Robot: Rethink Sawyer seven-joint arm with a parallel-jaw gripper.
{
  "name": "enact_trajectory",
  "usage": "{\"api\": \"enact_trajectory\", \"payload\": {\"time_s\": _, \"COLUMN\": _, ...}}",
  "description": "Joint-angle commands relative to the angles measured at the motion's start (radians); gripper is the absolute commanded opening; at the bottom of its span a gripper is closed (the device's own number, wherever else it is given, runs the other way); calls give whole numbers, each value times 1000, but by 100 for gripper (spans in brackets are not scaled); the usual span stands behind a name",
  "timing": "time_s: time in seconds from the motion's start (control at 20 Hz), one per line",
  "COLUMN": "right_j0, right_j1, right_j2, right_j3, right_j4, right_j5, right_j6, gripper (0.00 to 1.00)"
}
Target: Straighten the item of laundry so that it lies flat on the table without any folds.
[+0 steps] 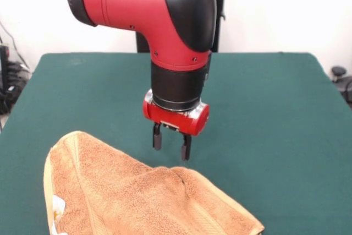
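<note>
Gripper at frame centre, jaws parted and empty, poised above crumpled hand towel at lower left, likely for grasping a fold.

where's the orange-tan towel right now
In the front view the rumpled orange-tan terry towel lies on the dark green felt table at the picture's lower left, running off the bottom edge, just below the arm's open tool.

The red and black arm comes down from the top of the frame, its wrist vertical at centre. The gripper points straight down, its two dark fingers parted with a gap between them.
</note>
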Motion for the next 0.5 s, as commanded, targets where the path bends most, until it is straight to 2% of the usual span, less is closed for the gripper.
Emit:
{"api": "enact_trajectory", "payload": {"time_s": 0.05, "right_j0": 37, "right_j1": 88, "right_j2": 30, "right_j3": 95, "right_j4": -26, "right_j5": -128, "right_j6": 142, "gripper": 100}}
{"api": "enact_trajectory", "payload": {"time_s": 0.3, "right_j0": 61, "right_j1": 202, "right_j2": 14, "right_j3": 16, "right_j4": -13, "right_j5": -253, "right_j6": 183, "gripper": 100}}
{"api": "enact_trajectory", "payload": {"time_s": 0.5, "right_j0": 94, "right_j1": 262, "right_j2": -18, "right_j3": -47, "right_j4": 18, "right_j5": -293, "right_j6": 202, "gripper": 100}}
